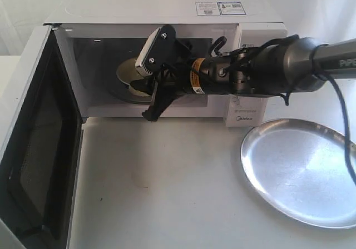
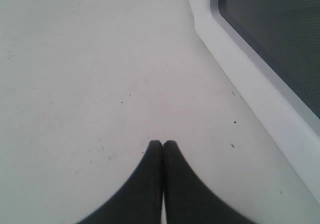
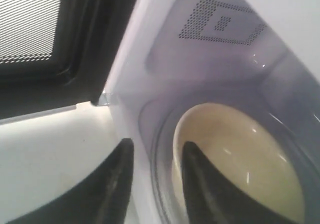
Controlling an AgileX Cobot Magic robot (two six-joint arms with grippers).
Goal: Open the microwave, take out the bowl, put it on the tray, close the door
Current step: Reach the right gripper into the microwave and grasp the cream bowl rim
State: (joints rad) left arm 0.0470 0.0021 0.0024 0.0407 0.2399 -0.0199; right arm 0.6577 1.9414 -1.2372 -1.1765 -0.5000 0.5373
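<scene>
At far left the door (image 1: 33, 149) stands swung wide, and beside it the left gripper (image 2: 162, 145) hangs over the white table (image 2: 75, 84) with its fingers pressed together on nothing. In the middle the bowl (image 1: 127, 71) sits inside the microwave (image 1: 139, 10), where the right gripper (image 3: 157, 144) reaches into the opening, fingers spread apart, one at the bowl's near rim. The tray (image 1: 303, 171) lies on the table at right, near the microwave's front corner.

A white, lightly specked table (image 1: 167, 193) stands before a pale backdrop (image 1: 25, 4).
</scene>
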